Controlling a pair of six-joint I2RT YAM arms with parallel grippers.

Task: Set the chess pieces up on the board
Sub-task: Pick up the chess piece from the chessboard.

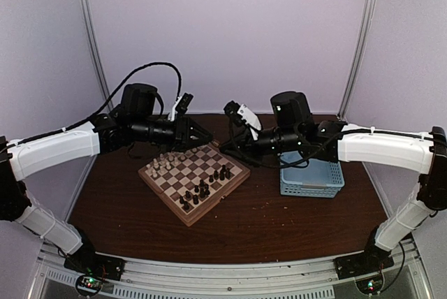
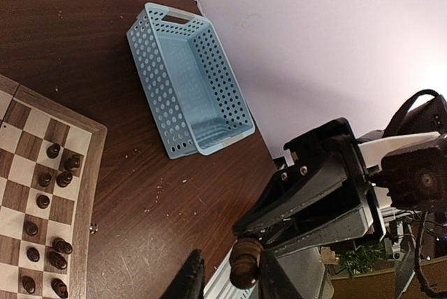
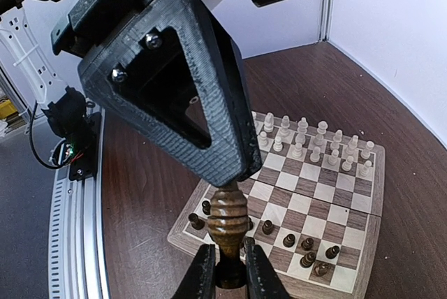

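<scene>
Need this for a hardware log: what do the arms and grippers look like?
The left arm and right arm have white shells, black joints and looping black cables. The left gripper and right gripper are black, wedge-shaped, with visible screws.

The left arm (image 1: 59,147) and right arm (image 1: 380,147) reach in from either side over the desk, tips meeting. The right gripper (image 3: 223,271) pinches a dark chess piece (image 3: 228,219). The left gripper (image 2: 234,276) sits around it, not yet tight.

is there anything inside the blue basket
No, the left wrist view looks into the basket and shows only its bare floor.
</scene>
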